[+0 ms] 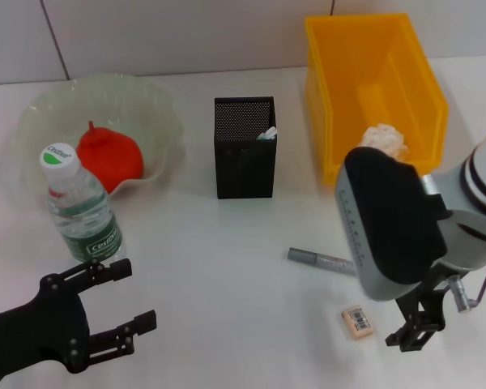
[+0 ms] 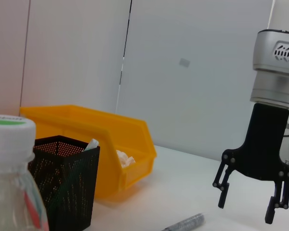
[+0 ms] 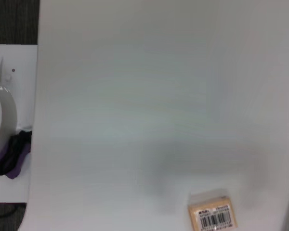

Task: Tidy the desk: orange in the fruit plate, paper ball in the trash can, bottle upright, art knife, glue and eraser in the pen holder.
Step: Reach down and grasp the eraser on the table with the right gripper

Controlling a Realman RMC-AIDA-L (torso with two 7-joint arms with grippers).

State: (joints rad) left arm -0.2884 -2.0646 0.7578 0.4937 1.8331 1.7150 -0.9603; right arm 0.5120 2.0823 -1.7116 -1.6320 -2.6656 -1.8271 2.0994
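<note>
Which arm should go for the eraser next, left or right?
Right. The right gripper hangs open just beside the eraser on the table, and the right wrist view shows the eraser below it. The left gripper sits across the desk near the bottle.

**My rig's two arms, black and silver**

My left gripper [image 1: 113, 304] is all matte black: flat linkage bars joined by small round screws, on a chunky black wrist block. My right arm ends in a silver-grey wrist housing [image 1: 373, 243] with a broad black panel and a row of small slots along its edge; above it sits a white segment with a black band. The right gripper [image 2: 250, 192] is black too, with screw-dotted linkage fingers below a ribbed silver collar. A thin cable runs beside it.
</note>
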